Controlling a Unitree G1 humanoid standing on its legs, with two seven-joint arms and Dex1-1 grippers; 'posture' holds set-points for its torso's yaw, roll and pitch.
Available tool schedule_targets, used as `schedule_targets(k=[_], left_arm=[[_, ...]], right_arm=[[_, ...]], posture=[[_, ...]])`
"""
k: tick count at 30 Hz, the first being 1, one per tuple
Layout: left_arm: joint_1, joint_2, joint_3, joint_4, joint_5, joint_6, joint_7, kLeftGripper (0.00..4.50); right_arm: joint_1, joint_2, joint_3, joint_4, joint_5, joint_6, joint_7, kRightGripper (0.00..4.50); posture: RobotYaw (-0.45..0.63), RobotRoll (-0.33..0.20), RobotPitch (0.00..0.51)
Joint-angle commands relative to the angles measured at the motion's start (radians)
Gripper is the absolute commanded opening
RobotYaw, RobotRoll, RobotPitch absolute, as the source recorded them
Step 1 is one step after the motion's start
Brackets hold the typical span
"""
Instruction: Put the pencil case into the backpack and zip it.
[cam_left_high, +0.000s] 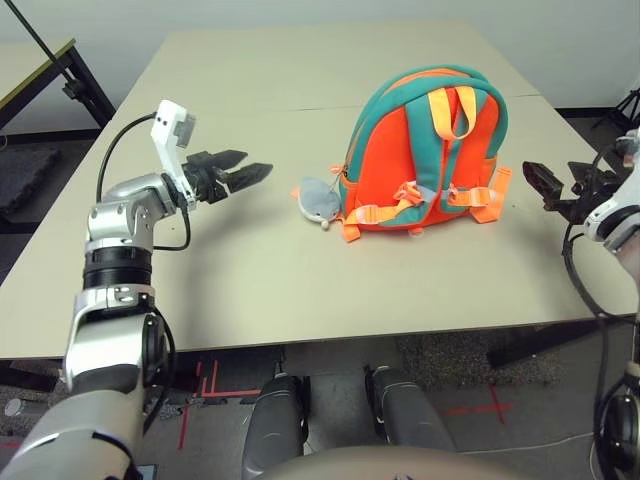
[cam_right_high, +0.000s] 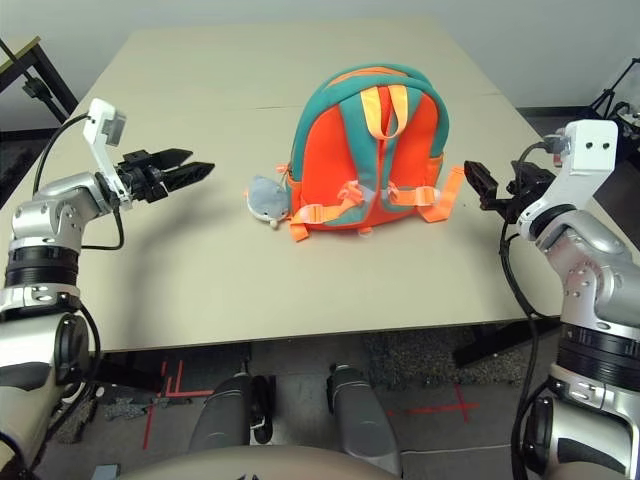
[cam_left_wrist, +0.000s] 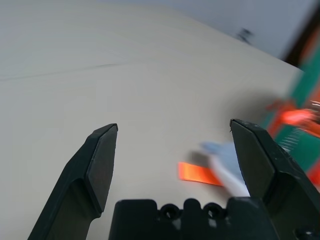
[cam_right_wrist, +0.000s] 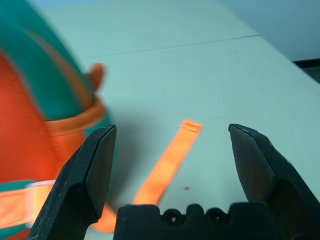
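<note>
The backpack (cam_right_high: 365, 150) is flanked upright on the table (cam_right_high: 250, 260); left gripper (cam_left_high: 243, 175) and right gripper (cam_right_high: 490, 188) are held spread, empty

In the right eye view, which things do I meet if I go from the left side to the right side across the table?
Left claw → grey plush charm → orange backpack → loose orange strap end → right claw.

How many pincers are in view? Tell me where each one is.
2. The left pincer hovers open to the left of the backpack; the right pincer hovers open on its right. Neither touches it.
</note>
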Motion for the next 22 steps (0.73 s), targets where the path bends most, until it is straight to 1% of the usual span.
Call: schedule_targets(k=[1,4,12,16,22], left_arm=[[0.066,-0.008,0.041,-0.008,-0.023,-0.063,0.071,4.50],[0.089,-0.002,0.065,0.038,-0.025,-0.135,0.110,4.50],[0.117,0.017,0.103,0.080,-0.031,-0.232,0.190,4.50],[0.132,0.030,0.109,0.088,-0.032,-0.256,0.207,4.50],[0.177,0.033,0.111,0.040,-0.051,-0.244,0.219,4.50]], right_arm=[[0.014,0.020,-0.005,0.087,-0.037,-0.122,-0.002,4.45],[0.007,0.034,0.004,0.142,-0.059,-0.204,-0.004,4.45],[-0.017,0.056,0.033,0.270,-0.092,-0.335,0.008,4.45],[-0.022,0.056,0.042,0.301,-0.090,-0.365,0.015,4.45],[-0.059,0.049,0.044,0.356,-0.092,-0.403,0.026,4.45]], posture=[[-0.16,0.000,0.133],[-0.15,0.000,0.136],[-0.11,0.000,0.151],[-0.09,0.000,0.158],[-0.07,0.000,0.161]])
